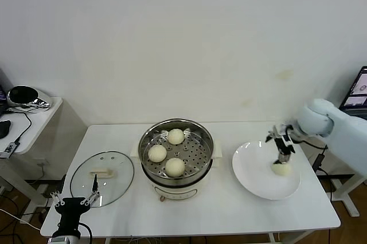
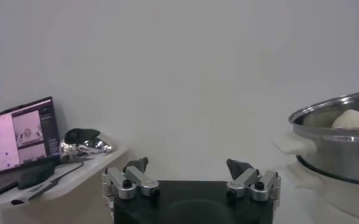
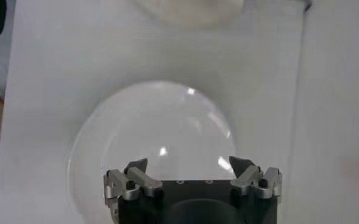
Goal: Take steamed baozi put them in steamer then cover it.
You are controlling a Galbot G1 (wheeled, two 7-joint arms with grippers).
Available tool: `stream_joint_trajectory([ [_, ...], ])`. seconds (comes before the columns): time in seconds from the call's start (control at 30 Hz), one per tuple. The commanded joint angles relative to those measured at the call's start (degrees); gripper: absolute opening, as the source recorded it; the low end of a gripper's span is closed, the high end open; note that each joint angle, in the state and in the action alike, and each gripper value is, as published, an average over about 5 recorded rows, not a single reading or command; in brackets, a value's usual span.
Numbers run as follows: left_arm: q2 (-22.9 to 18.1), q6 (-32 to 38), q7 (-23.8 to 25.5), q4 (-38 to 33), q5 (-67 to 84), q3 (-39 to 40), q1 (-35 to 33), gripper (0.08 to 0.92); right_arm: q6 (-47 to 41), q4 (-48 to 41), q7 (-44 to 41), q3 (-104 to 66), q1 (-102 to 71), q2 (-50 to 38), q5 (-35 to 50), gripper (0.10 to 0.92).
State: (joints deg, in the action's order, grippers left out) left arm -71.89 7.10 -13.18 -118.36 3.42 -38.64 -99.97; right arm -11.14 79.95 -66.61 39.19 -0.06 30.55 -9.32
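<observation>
Nearest the head camera, my left gripper [image 1: 73, 201] hung parked at the table's [image 1: 229, 209] front left corner, fingers spread wide and holding nothing, just short of the cover [image 1: 102, 178]. That glass cover lay flat on the tabletop, left of the steamer [image 1: 176, 158], handle up; I judged it was set aside so the pot stayed open for loading.

Further right, the steamer stood at the middle of the table, uncovered, with three steamed baozi [image 1: 166, 153] sitting apart from one another on its perforated tray. From my left wrist the pot's steel rim [image 2: 341, 137] showed off to one side with a bun peeking over it.

Rightmost was the white plate [image 1: 265, 170], with the fourth bun [image 1: 281, 169] near its right edge. My right gripper [image 1: 282, 153] pointed down directly over that bun. From my right wrist, my fingers [image 3: 135, 172] were wide apart, empty, with the plate [image 3: 161, 146] beneath them; the bun itself did not show there. I judged the grasp had not closed: one bun to move, then the cover.
</observation>
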Motion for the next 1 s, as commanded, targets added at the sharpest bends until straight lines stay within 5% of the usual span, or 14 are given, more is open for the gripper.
stream_joint_trajectory([
  [0.03, -0.28, 0.0, 0.03, 0.37, -0.45, 0.33, 0.0, 0.823, 9.12, -12.13, -1.95, -12.3, -12.66, 3.61, -8.79, 0.823],
  [1.0, -0.54, 0.35, -0.2, 0.24, -0.19, -0.84, -0.89, 0.823, 8.0, -21.67, 2.58, -16.06, -14.72, 12.06, -17.97, 0.769],
])
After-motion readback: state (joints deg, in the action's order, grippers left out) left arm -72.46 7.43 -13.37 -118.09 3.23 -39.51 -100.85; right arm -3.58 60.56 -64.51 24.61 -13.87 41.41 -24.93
